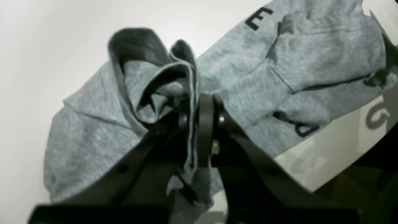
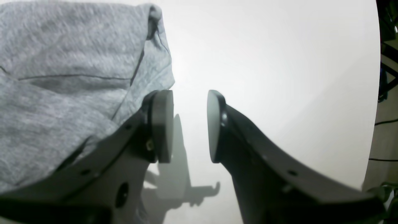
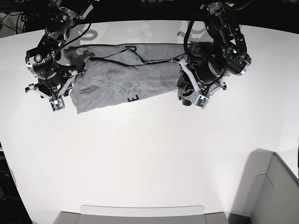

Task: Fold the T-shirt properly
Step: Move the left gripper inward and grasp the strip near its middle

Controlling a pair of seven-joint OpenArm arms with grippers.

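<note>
The heather-grey T-shirt point(image 3: 131, 74) lies bunched and stretched sideways across the far part of the white table, with a black letter E point(image 3: 134, 99) showing at its front edge. My left gripper point(image 1: 194, 105) is shut on a raised fold of the T-shirt point(image 1: 248, 71) at its right end, and the hem hangs between the fingers. It also shows in the base view point(image 3: 183, 81). My right gripper point(image 2: 189, 124) is open and empty, well above the table beside the T-shirt's point(image 2: 62, 77) left end, in the base view point(image 3: 65, 86).
The white table point(image 3: 149, 154) stretches toward the front. A grey bin point(image 3: 275, 186) stands at the front right corner and a flat grey tray edge point(image 3: 140, 212) at the front. The table edge point(image 2: 374, 124) is on the right in the right wrist view.
</note>
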